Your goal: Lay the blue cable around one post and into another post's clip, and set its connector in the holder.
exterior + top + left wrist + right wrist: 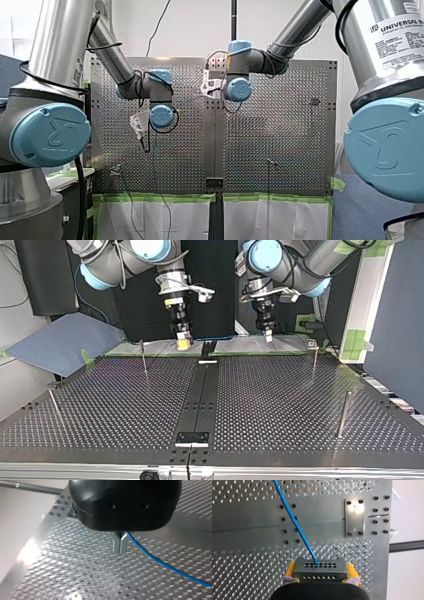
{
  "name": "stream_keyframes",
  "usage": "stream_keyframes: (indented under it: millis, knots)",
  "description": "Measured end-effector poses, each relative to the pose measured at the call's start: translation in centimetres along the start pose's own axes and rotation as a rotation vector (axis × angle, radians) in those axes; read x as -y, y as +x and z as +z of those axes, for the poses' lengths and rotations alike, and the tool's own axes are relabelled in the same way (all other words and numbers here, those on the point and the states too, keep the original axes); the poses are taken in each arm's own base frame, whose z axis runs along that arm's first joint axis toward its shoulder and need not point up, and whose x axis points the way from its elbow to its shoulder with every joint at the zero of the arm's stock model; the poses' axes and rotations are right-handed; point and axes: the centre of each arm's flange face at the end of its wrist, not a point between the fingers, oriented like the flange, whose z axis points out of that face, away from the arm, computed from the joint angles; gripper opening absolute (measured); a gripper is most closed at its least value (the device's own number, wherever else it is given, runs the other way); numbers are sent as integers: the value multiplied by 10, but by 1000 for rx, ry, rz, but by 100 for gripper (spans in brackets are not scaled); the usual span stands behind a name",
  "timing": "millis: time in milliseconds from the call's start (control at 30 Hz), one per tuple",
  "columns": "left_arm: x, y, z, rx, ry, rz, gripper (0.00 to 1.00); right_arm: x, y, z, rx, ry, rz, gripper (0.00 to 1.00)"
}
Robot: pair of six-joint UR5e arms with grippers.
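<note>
Right now my right gripper [320, 566] has its yellow pads [350, 571] clamped on the grey connector [320, 573], held over the perforated table [249, 580]. The blue cable [287, 505] leaves the connector's face. Over the same table, my left gripper [119, 551] is beside the cable, its metal fingers [116, 542] closed together.

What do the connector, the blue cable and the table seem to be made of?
The connector looks like metal: dull grey with a brushed sheen and rows of drilled holes. The blue cable is probably plastic-sheathed: smooth, slightly glossy, bending softly. The table is apparently metal sheet: reflective, with regular perforation.
</note>
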Motion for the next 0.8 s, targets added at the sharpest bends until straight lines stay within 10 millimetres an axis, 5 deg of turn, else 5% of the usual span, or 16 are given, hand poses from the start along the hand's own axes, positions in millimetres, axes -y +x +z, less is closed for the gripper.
stream_keyframes:
  millis: [400, 800]
  knots:
    - [-1, -75, 44, 71, 9, -93, 2, 20, 48, 29, -60, 77, 12, 0]
    - [-22, -142, 66, 152, -69, -115, 2, 45, 88, 43, -114, 140, 25, 0]
